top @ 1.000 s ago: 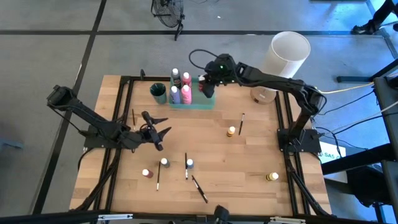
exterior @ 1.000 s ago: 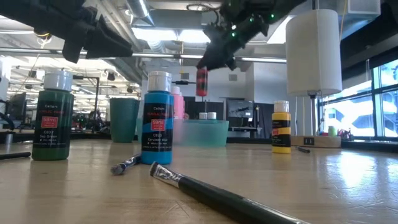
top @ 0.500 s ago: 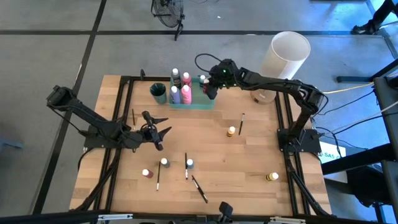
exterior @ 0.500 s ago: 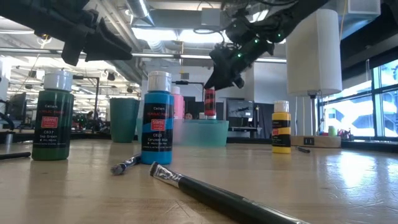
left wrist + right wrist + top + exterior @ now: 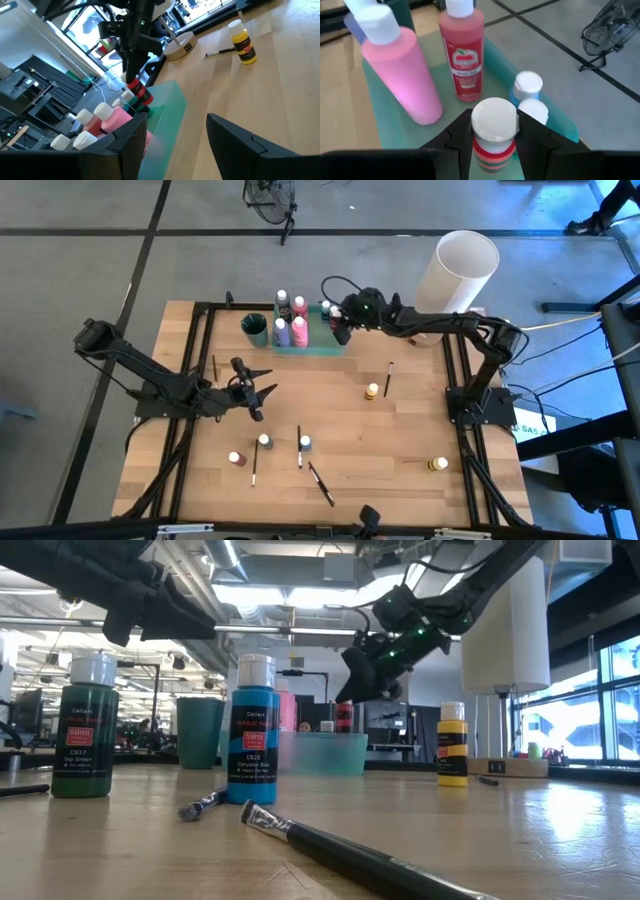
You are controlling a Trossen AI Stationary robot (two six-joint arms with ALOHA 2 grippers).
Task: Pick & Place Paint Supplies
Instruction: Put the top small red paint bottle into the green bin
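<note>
Over the green tray (image 5: 312, 346), the right gripper (image 5: 492, 131) is clamped on a red bottle (image 5: 492, 145) — placing step; next, lower and release. Left gripper (image 5: 252, 392) waits mid-table, fingers apart.

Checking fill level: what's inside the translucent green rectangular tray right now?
Translucent green rectangular tray holds pink, red and purple white-capped bottles, plus two small ones by the rim. Right gripper lowers a red white-capped bottle in. The tray floor beneath is hidden.
</note>
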